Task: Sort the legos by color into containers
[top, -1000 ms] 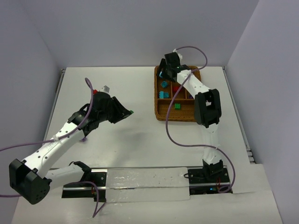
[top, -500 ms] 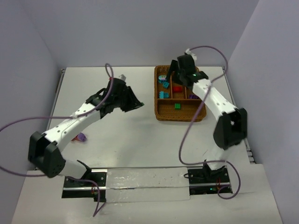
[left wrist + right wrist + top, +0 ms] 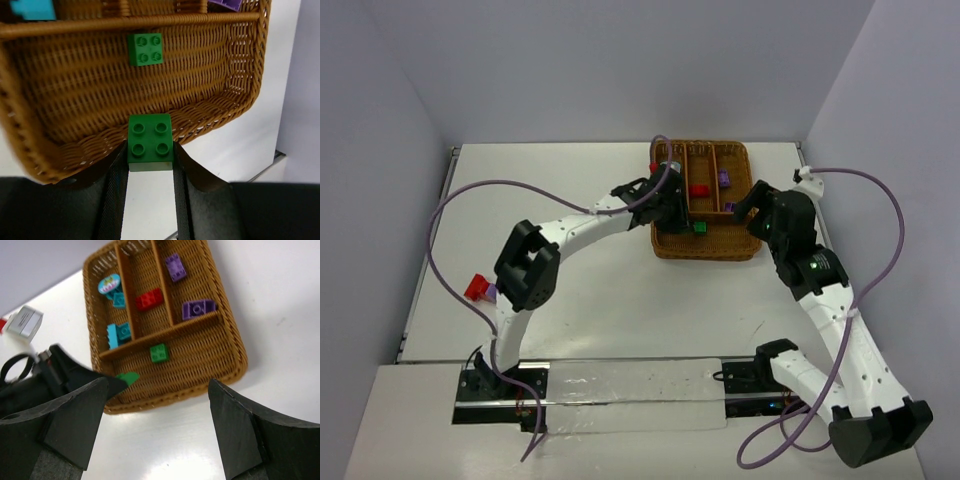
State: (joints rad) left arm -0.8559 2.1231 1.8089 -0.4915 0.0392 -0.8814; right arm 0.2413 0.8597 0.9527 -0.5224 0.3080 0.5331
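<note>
Surface: plain white table [image 3: 580, 290], closed in by pale lavender-grey walls [image 3: 620, 60] on the far, left and right sides. A glossy strip [image 3: 630, 385] runs between the arm bases at the near edge. The wicker tray [image 3: 705, 248] sits at the far right of centre. Contents, from the right wrist view: teal legos [image 3: 119, 335] in the left narrow slot, a red lego [image 3: 150, 299] in the middle one, purple legos [image 3: 198, 309] in the right one. A loose green lego [image 3: 145, 49] lies flat in the wide slot [image 3: 75, 90]. The left gripper [image 3: 150, 150] is clamped on the held green lego [image 3: 150, 141], studs toward the camera, above the rim of the wide slot at the tray's left near corner. Cannot tell whether it touches the wicker. The right gripper [image 3: 156, 385] is spread wide with nothing between its fingers [image 3: 75, 415], near the tray's right edge. A small purple piece [image 3: 493, 294] lies on the table at far left, just beside a red piece [image 3: 477, 287]; cannot tell whether the red one is a brick. Versus 0.5 s ago: the left arm has swung from mid-table over to the tray. The right arm has pulled back from above the narrow slots to the tray's right side, its elbow now at the near right corner. The tray, its contents and the purple piece are unmoved.
</note>
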